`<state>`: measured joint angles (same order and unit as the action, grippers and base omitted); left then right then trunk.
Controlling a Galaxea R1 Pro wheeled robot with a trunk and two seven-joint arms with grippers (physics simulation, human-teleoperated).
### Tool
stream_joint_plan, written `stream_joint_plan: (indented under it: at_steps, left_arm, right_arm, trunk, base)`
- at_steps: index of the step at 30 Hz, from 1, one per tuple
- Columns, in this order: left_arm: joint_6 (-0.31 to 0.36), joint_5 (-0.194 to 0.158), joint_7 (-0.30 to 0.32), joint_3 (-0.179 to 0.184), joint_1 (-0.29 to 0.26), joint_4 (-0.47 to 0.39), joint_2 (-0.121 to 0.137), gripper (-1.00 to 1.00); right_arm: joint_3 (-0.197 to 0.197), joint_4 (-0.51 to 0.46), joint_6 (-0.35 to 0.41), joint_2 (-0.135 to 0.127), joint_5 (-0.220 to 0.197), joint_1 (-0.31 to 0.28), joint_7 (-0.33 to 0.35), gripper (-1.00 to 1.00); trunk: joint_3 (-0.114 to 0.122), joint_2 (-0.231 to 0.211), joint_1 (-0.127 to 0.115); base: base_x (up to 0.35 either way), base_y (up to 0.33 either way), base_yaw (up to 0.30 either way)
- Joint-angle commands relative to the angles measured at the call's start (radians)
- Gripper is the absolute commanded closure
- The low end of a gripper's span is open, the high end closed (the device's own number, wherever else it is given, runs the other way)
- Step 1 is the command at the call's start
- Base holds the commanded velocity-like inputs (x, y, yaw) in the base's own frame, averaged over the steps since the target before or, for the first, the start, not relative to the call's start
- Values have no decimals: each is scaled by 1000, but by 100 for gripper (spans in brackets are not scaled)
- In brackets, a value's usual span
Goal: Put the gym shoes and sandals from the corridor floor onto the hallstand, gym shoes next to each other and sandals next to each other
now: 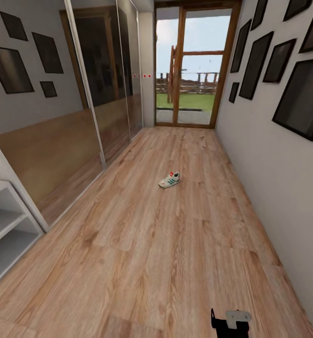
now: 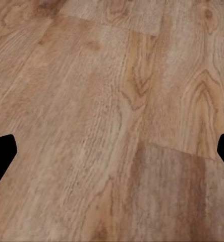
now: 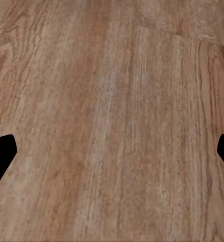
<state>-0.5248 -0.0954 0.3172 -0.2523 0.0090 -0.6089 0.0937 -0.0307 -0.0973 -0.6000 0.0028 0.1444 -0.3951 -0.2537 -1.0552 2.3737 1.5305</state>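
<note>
One gym shoe (image 1: 169, 180), cream-white with green stripes and a red tongue label, lies alone on the corridor floor (image 1: 175, 244) mid-corridor, far ahead of me. The other gym shoe and both sandals are out of view. Part of my right arm's end (image 1: 230, 321) pokes in at the head view's lower edge, far from the shoe. My left gripper (image 2: 112, 154) hangs over bare planks, its black fingertips (image 2: 1, 156) wide apart, open and empty. My right gripper (image 3: 112, 154) is likewise open over bare wood, holding nothing.
A white open shelf unit (image 1: 1, 220) stands at the near left. Mirrored sliding wardrobe doors (image 1: 100, 94) line the left wall. The right wall (image 1: 278, 178) carries dark picture frames. A glass door (image 1: 194, 70) closes the corridor's far end.
</note>
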Motion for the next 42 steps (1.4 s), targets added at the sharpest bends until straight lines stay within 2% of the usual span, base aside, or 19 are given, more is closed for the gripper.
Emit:
stream_joint_plan:
  at_steps: [1,42]
  left_arm:
    - [2,-10,10,-1,0,-1,0,-100]
    - [2,-7,10,-1,0,0,-2,-100]
  right_arm:
    - [-3,1,-1,0,11,-1,-8,-100]
    - [-3,2,-1,-3,14,-1,-5,-100]
  trunk:
    - [-1,0,0]
    - [-1,0,0]
  base:
    - [335,126,0]
    - [335,121,0]
